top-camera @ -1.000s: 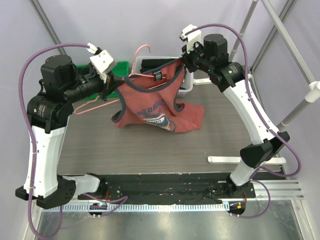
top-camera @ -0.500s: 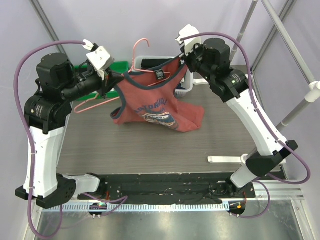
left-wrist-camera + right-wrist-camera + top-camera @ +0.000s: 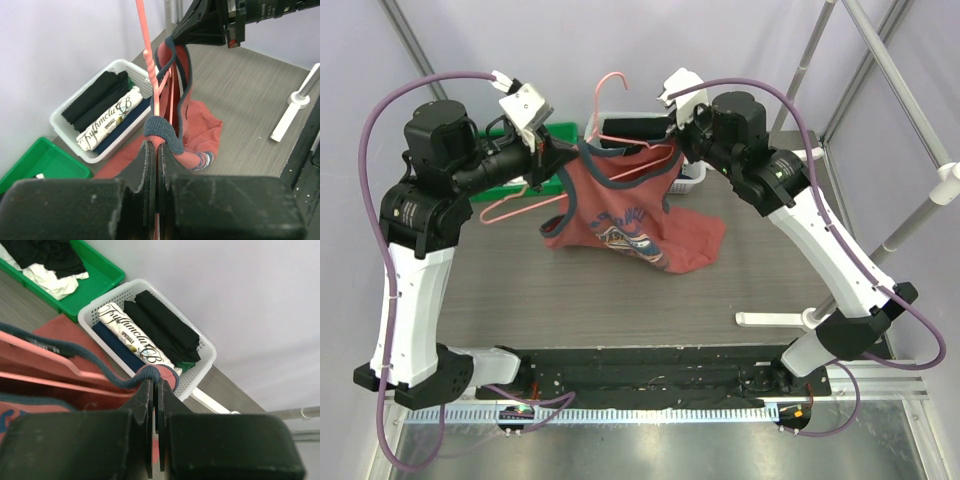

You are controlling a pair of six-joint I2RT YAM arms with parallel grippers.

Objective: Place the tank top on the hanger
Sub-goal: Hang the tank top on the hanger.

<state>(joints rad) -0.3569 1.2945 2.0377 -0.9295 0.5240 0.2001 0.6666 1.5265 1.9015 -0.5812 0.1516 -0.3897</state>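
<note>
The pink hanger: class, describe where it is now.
Top view: the hanger is held above the table's far middle, partly inside the tank top, between the left gripper, pinching its wire, and the right gripper.

Right gripper [image 3: 155, 386] tight on tank top [image 3: 60, 332]

A white basket [image 3: 199, 372] sits at the back of the grey bench [image 3: 620, 300]. It's packed with folded black clothes [image 3: 160, 322], a white printed cloth [image 3: 132, 337] and a navy one [image 3: 112, 342]. Right beside it, a green tray [image 3: 100, 277] holds crumpled black and white fabric. A white bar [image 3: 770, 319] lies near the front right.
</note>
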